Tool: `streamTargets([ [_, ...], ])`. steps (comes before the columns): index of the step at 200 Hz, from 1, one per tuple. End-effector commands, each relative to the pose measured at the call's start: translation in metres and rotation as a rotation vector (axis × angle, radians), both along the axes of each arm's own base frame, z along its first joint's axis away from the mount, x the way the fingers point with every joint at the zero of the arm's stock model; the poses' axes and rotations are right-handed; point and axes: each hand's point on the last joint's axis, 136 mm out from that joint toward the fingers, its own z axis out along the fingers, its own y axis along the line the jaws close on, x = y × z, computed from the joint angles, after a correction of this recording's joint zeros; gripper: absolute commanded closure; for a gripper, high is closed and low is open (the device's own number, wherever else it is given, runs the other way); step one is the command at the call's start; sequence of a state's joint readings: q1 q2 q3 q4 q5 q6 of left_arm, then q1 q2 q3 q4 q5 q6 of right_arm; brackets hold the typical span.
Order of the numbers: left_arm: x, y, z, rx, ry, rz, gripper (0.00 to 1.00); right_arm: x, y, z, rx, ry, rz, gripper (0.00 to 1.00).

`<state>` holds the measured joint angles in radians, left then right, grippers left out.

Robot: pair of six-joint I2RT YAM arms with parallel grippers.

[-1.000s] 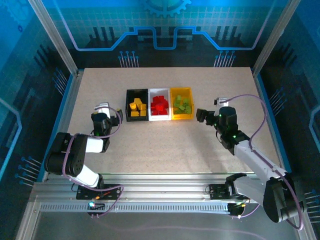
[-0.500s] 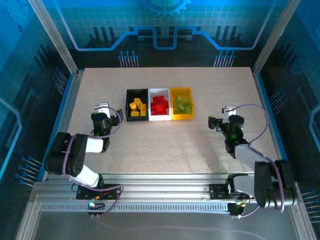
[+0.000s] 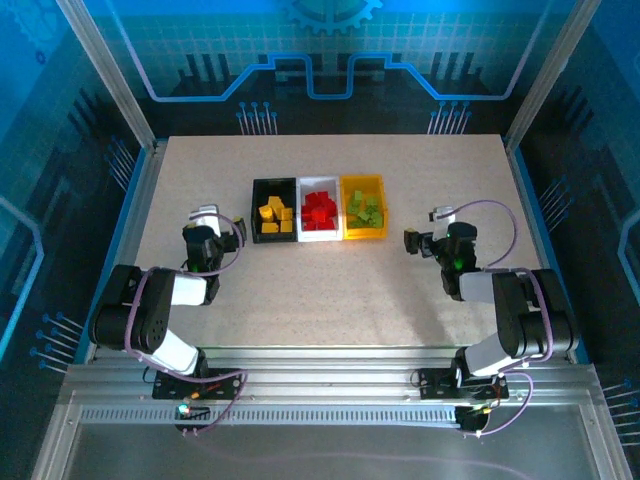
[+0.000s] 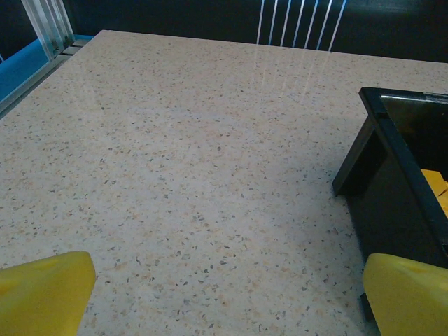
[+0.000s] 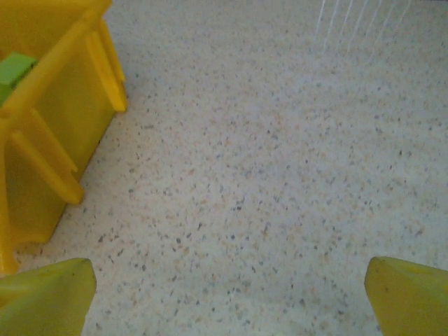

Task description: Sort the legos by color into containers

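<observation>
Three small open-topped rectangular bins stand side by side, walls touching, in the middle of the speckled beige table (image 3: 330, 290): a black plastic bin (image 3: 256, 210) holding tiny yellow-orange bricks (image 3: 275, 214), a white plastic bin (image 3: 320, 237) holding red bricks (image 3: 319, 210), and a yellow plastic bin (image 3: 363, 236) holding lime green bricks (image 3: 365, 210). No loose brick shows on the tabletop, so the sorting looks finished and the step in hand is probably a last check and a clean pull-away of both arms. The left gripper (image 4: 225, 290) hovers low over bare table with its jaws spread wide and nothing between them, the black bin's corner just off to its right. The right gripper (image 5: 227, 290) is likewise wide apart and empty, with the yellow bin's ribbed wall close on its left. To do this well, each arm should draw back towards its base along the open table and not swing sideways, since the bins are light and a brushed corner would likely slide the whole row or tip bricks out. Lifting a little before turning would give more margin. A stray brick could be hidden behind the far walls of the bins, so that side deserves a look before calling it done.
</observation>
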<state>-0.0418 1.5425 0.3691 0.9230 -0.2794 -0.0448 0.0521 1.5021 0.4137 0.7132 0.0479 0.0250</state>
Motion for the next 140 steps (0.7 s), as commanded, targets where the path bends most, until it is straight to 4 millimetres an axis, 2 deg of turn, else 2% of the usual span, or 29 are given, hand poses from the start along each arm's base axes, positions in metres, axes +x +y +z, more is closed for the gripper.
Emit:
streamTargets([
  [1, 0.0013, -0.0001, 0.0018, 0.01, -0.014, -0.015, 0.01, 0.0092, -0.0011, 0.0157, -0.031, -0.06, -0.007, 0.0],
  [140, 0.0015, -0.0001, 0.0011, 0.011, -0.011, -0.016, 0.01, 0.0094, -0.0017, 0.0153, -0.031, -0.06, -0.008, 0.0],
])
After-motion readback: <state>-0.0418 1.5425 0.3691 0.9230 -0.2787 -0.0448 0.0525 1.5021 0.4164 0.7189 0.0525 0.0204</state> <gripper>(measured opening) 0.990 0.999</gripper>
